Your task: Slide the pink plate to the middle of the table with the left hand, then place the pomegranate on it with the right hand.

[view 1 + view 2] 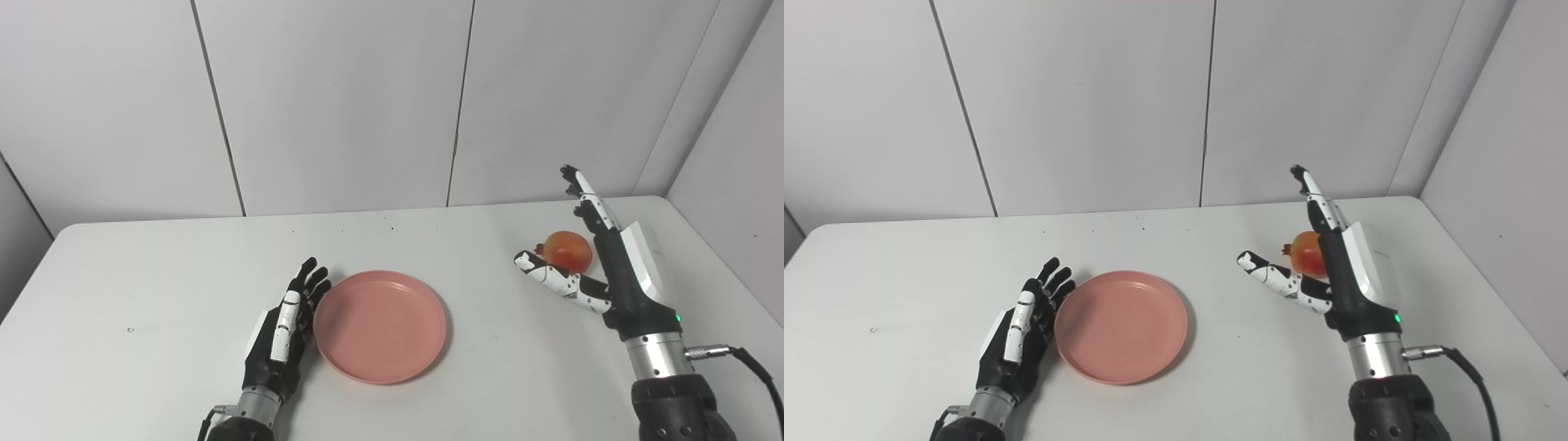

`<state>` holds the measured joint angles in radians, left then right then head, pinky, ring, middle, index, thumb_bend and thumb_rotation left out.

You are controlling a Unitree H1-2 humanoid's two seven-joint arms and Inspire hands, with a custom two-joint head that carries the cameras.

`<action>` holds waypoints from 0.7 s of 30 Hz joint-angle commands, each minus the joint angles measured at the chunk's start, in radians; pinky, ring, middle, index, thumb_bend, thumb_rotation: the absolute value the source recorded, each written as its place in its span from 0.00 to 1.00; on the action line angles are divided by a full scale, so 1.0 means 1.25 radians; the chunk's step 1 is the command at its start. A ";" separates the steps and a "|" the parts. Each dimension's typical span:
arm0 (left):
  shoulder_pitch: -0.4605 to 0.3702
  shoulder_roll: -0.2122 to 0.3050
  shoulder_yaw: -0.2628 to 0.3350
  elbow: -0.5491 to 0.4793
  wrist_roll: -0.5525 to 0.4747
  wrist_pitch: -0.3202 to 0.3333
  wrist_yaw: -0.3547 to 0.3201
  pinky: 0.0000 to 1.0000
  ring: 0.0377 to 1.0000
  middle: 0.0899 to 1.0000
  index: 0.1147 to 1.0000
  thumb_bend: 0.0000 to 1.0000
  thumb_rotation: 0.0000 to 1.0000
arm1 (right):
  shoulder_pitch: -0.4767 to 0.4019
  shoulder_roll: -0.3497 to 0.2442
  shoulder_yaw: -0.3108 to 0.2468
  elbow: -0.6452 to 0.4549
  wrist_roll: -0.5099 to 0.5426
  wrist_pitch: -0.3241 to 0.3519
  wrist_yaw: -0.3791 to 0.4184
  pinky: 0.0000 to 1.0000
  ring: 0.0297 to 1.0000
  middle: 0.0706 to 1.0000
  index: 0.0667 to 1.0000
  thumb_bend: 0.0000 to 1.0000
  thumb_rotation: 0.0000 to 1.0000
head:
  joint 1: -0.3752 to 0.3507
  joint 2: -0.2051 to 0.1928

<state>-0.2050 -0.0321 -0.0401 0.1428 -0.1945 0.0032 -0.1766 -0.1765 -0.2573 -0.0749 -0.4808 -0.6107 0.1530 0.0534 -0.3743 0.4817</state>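
We are seeing the left hand (283, 331) lying low on the white surface (153, 288), palm side turned toward the plate (380, 326), fingers stretched forward and close together, gripping nothing. The pink plate is sitting flat just to the right of this hand, its rim right against the fingers; we cannot tell for certain whether they are touching it. The plate is lying near the middle of the surface and is holding nothing.

Further right, across a bare stretch of surface, we are looking at the right hand (603, 269), raised with its fingers (585, 196) pointing up and away and its thumb (551, 277) spread out to the left, so the hand is standing wide open with nothing in its grasp. The pomegranate (569, 250) is resting on the surface just beyond this hand, sitting in the gap between the thumb and the upright fingers. In the right eye view the fruit is partly hidden behind the fingers. We cannot tell whether the palm is touching it. The pomegranate is lying well apart from the plate, to that hand's far side.
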 commanded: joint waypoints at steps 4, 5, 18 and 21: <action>0.029 0.025 0.010 0.028 -0.008 -0.004 -0.017 0.97 0.94 0.94 0.92 0.47 1.00 | -0.055 -0.067 -0.029 -0.003 -0.033 0.062 0.043 0.76 0.85 0.89 0.90 0.74 0.45 | -0.020 -0.004; 0.029 0.028 0.011 0.029 -0.009 -0.004 -0.019 0.97 0.94 0.94 0.92 0.47 1.00 | -0.062 -0.082 -0.032 0.000 -0.036 0.076 0.059 0.75 0.84 0.89 0.89 0.78 0.41 | -0.025 -0.005; 0.023 0.040 0.019 0.042 -0.025 -0.010 -0.034 0.98 0.95 0.94 0.93 0.47 1.00 | -0.120 -0.223 -0.035 0.096 -0.039 0.177 0.185 0.76 0.86 0.90 0.88 0.92 0.33 | -0.038 -0.007; 0.024 0.043 0.020 0.038 -0.028 -0.006 -0.037 0.99 0.95 0.95 0.93 0.47 1.00 | -0.137 -0.244 -0.027 0.135 -0.031 0.184 0.202 0.75 0.85 0.90 0.88 0.93 0.32 | -0.039 -0.006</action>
<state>-0.2084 -0.0080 -0.0315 0.1536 -0.2171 0.0032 -0.2061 -0.3002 -0.5219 -0.1047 -0.3088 -0.6520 0.3733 0.3079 -0.4234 0.4725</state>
